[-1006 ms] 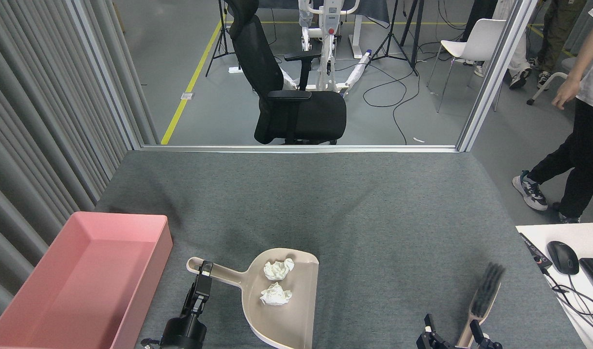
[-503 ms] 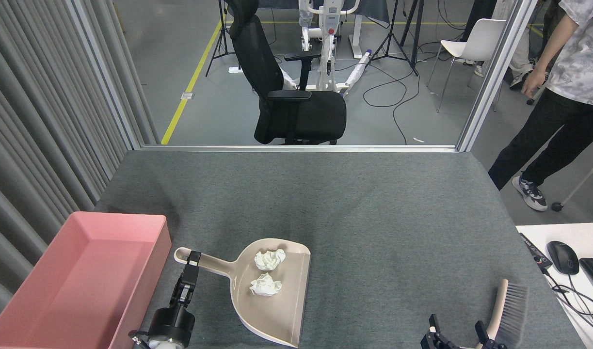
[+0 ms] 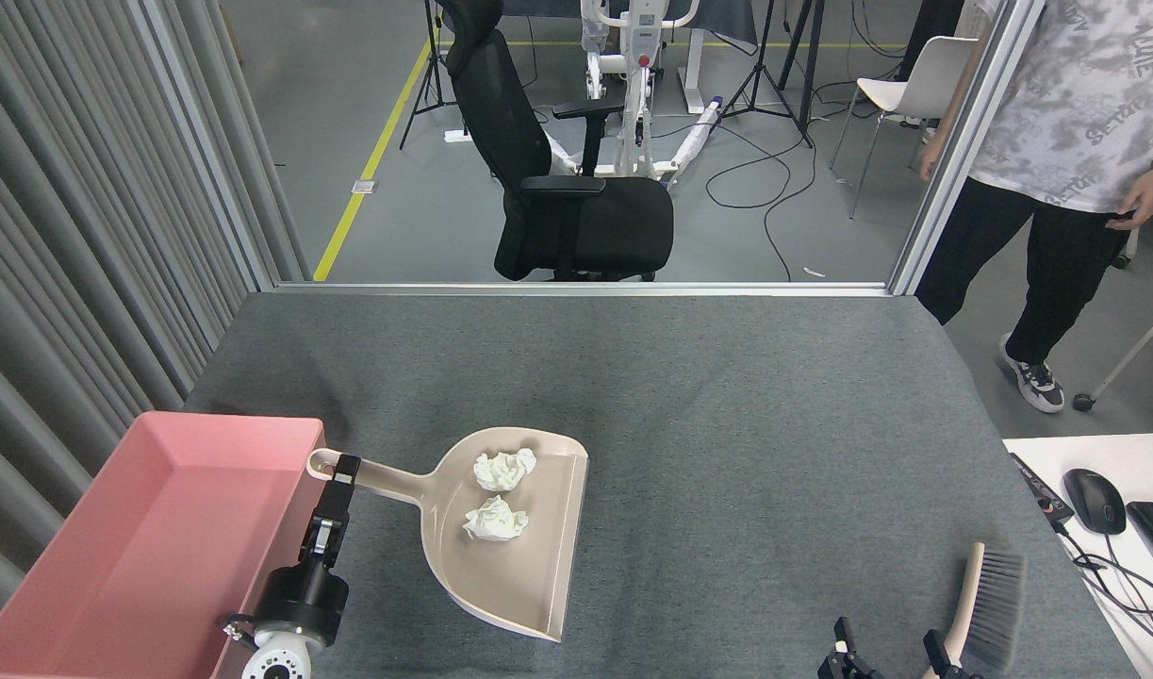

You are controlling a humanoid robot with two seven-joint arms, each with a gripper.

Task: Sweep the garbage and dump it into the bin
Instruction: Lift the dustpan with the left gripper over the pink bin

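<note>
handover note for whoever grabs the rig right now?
Left pincer: shut on the dustpan handle, pan beside the pink bin.
Right pincer: open, at the bottom edge; whether the brush handle is between its fingers is unclear.
Both tissue wads lie in the dustpan.
Done: sweeping.
Left: carry the pan over the bin and tip the wads in.

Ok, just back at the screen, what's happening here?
The left gripper holds the dustpan by its handle, beside the pink bin. Both paper wads sit in the pan; none is in the bin yet. The right gripper is open at the brush at the lower right. A person stands beyond the table.
</note>
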